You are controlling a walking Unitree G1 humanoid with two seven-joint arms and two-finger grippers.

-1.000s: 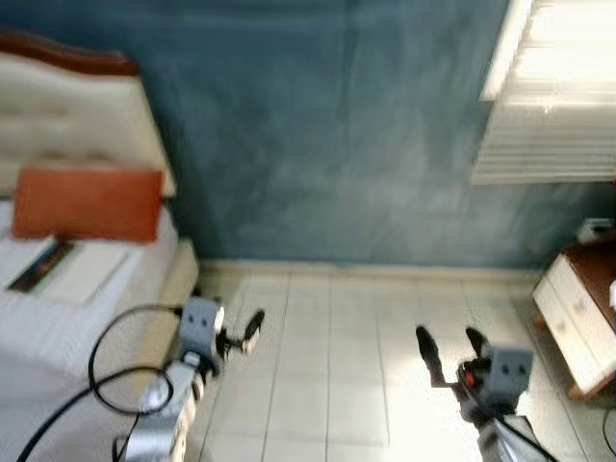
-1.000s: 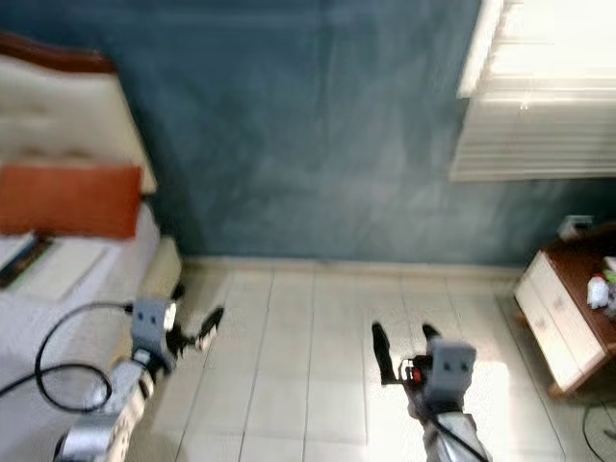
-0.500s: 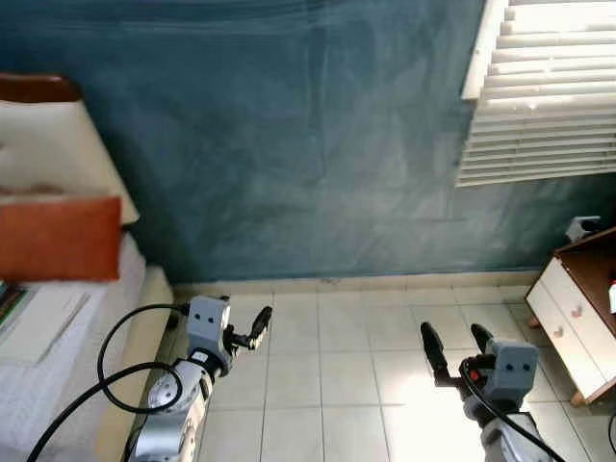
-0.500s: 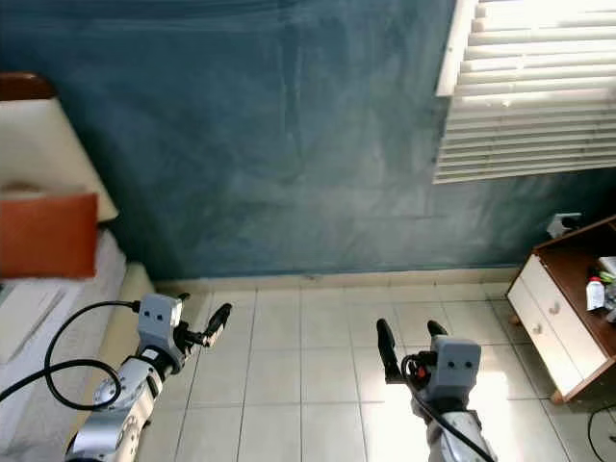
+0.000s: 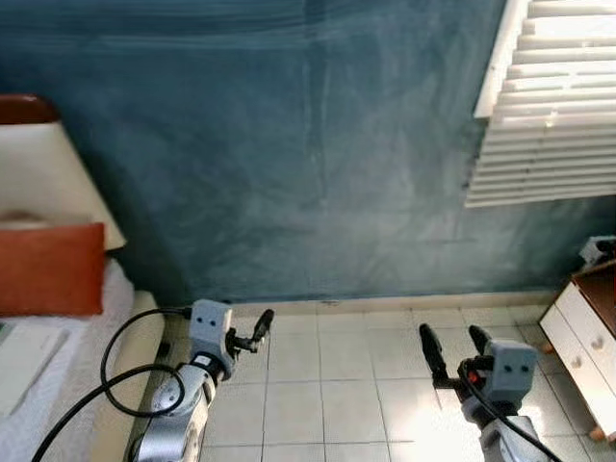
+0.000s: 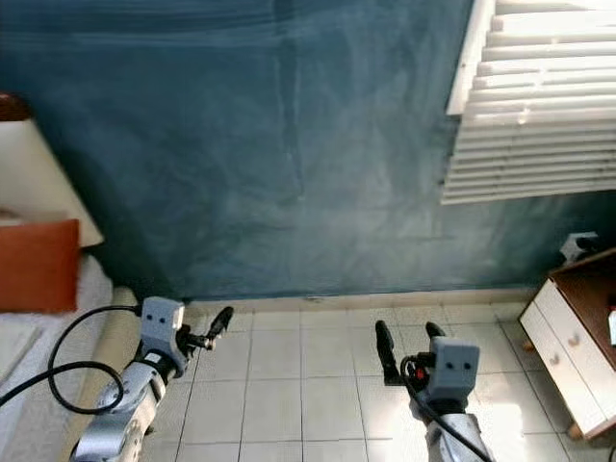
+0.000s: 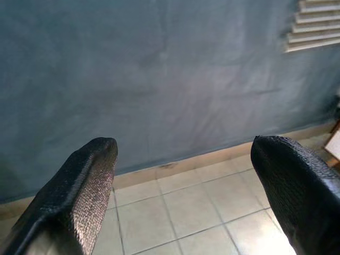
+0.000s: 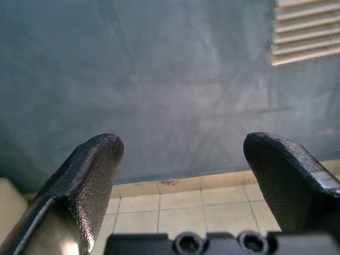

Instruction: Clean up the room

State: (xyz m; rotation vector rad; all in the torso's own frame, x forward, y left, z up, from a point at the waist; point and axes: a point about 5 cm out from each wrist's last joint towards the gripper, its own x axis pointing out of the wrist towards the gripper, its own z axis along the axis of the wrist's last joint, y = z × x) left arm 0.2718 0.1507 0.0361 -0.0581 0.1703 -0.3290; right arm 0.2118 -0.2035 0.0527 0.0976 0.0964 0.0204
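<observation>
Setting: a bedroom corner, seen from the robot's head looking forward and down. The landmark is a dark blue-green wall [image 5: 289, 154] across the whole width ahead.
Floor: pale square tiles [image 5: 327, 385] run from the foot of the wall toward the robot, with a light skirting strip where tile meets wall.
Window blind: white slats [image 5: 549, 125] hang on the wall at its upper right end, brightly lit.
Bed: at the wall's left end stands a bed [image 5: 48, 385] with a cream padded headboard [image 5: 48, 192] against the wall. An orange pillow [image 5: 48, 269] leans upright against the headboard, above white bedding.
Dresser: at the wall's right end, under the blind, is a low white dresser [image 6: 568, 366] with drawers with round knobs and a dark wooden top. A white socket with a plug sits on the wall just above the top.
Left gripper: the left gripper [image 5: 252, 332] is raised over the tiles beside the bed, aimed at the base of the wall. A black cable loops from its arm. In the left wrist view its two black fingers [image 7: 79, 196] are spread wide apart, nothing between them.
Right gripper: the right gripper [image 5: 450, 342] is raised over the tiles toward the dresser end, also aimed at the wall. Its fingers [image 8: 79, 186] stand wide apart and hold nothing.
Things to tidy: the pillow on the bed, well apart from either gripper.
</observation>
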